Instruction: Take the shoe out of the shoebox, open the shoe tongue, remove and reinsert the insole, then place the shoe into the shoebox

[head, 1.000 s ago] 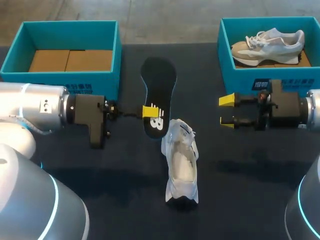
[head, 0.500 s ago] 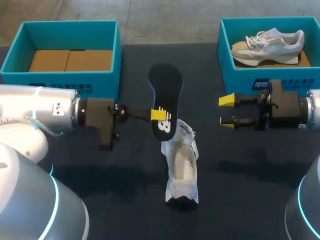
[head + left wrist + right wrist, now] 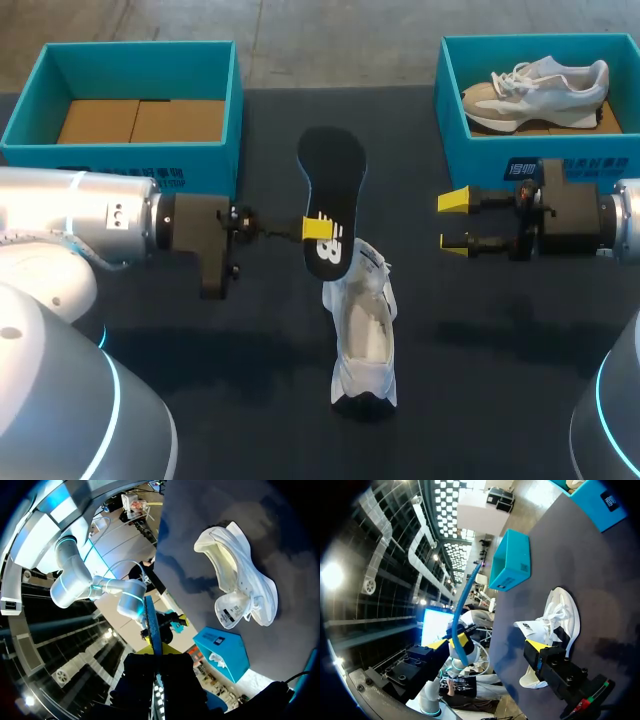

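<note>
A white shoe [image 3: 363, 335] lies on the dark table [image 3: 500, 330] near the middle, its opening facing up. Just above its far end hangs a black insole [image 3: 330, 200], with my left gripper [image 3: 318, 228] shut on its heel end. In the left wrist view the insole [image 3: 152, 622] shows edge-on between the fingers of the left gripper [image 3: 155, 652], and the shoe [image 3: 240, 585] lies beyond it. My right gripper [image 3: 455, 222] stands open to the right of the shoe, holding nothing. In the right wrist view the right gripper [image 3: 487, 645] faces the shoe [image 3: 555, 615] and the insole [image 3: 465, 615].
A teal shoebox [image 3: 130, 100] with a cardboard insert stands at the back left. A second teal shoebox [image 3: 480, 140] at the back right holds a grey and beige shoe [image 3: 535, 88]. Bare table lies in front of and around the white shoe.
My left gripper has carried the insole to the right, toward the white shoe, and tilted it slightly. The right arm and the shoe have not moved.
</note>
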`<state>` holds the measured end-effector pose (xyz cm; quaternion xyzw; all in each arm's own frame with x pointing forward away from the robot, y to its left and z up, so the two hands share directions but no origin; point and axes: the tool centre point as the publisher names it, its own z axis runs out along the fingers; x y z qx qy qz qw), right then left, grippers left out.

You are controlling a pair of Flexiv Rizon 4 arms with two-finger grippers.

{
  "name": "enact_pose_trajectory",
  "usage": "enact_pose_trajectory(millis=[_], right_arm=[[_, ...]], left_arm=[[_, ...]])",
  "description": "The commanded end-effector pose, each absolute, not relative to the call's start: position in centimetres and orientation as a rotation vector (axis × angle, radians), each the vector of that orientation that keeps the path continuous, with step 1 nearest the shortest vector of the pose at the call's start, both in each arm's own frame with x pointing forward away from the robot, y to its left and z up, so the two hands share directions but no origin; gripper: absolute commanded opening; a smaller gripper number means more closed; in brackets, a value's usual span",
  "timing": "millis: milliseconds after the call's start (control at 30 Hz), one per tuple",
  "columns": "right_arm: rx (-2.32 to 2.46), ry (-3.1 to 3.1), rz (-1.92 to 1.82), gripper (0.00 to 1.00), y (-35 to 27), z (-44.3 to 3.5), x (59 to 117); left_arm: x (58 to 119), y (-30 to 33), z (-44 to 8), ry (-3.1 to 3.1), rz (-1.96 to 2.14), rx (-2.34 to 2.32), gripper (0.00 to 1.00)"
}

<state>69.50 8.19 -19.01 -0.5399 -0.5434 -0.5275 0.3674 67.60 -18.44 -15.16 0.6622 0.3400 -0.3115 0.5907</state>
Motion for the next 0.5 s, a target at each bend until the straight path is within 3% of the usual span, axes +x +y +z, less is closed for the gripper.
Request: enact_pose_trajectory(millis=[33,500], right_arm=[[-1.391,-1.396,-1.355,1.00,8.3,-19.0,69.4],[-1.407,-1.386,-1.355,1.00,9.7,-18.3,70.8]], left_arm=[[67.6,-18.5,-15.3,0.790,-0.722,1.539,0.00],[67.6,-18.5,-15.3,0.790,-0.722,1.539,0.00]])
